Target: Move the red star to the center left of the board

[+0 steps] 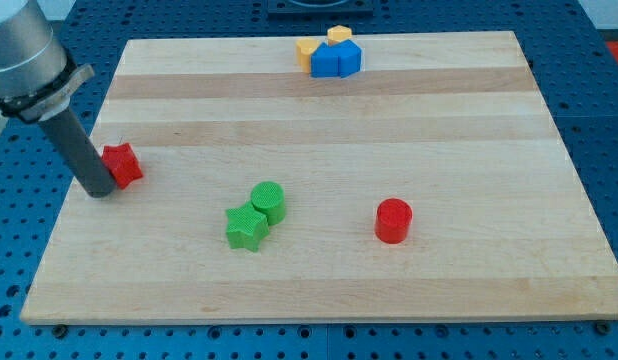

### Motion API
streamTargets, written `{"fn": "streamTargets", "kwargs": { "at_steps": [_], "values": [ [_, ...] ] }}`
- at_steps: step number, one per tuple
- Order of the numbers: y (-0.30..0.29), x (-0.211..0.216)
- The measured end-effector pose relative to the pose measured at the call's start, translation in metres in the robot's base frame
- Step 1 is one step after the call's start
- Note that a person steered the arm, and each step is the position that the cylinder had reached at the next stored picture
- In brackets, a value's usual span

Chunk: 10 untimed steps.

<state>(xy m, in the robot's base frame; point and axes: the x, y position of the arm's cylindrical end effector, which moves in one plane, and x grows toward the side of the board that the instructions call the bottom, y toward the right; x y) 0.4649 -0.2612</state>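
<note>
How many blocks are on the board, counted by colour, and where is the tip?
Red: 2, the red star and the red cylinder
Green: 2, the green star and the green cylinder
Blue: 2, blue block and blue block
Yellow: 2, yellow block and yellow block
Total: 8
My tip touches the red star's left side.

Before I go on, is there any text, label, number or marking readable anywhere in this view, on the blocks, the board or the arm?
None: no word, number, label or sign can be read in this view.
The wooden board, the red star, the red cylinder, the green blocks, and the blue and yellow blocks are all plain.
My tip and the rod above it carry no marking.
</note>
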Motion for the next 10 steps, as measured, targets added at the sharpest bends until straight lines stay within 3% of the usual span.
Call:
{"fn": "streamTargets", "kwargs": {
  "at_steps": [2, 4, 6, 7, 10],
  "values": [
    [-0.003, -0.036],
    [-0.004, 0.042],
    [0.072, 0.011],
    [0.082, -0.018],
    [0.026, -0.061]
  ]
}}
